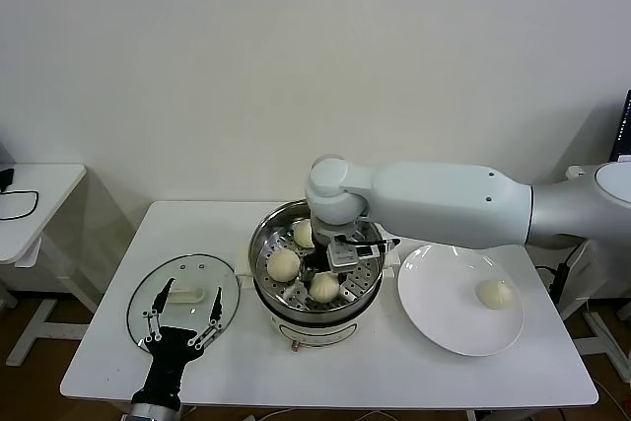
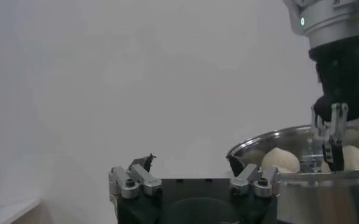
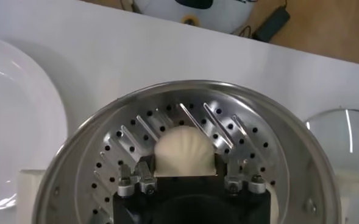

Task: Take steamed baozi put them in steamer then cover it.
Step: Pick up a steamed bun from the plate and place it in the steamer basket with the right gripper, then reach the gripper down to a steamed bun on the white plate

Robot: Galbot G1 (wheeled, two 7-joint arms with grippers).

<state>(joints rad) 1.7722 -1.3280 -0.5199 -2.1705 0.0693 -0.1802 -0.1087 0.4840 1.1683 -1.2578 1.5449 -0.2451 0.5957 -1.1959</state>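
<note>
The right arm is stretched in from the right, wrist bent down, its gripper (image 1: 335, 261) lowered with fingers parted. The left gripper (image 1: 182, 320) is held high, fingers spread wide.

A white table (image 1: 197, 234) carries the steamer (image 1: 311, 317) under the right gripper's jaws, a plate (image 1: 444, 303) beside, the cover (image 1: 182, 293) beneath the left's.
</note>
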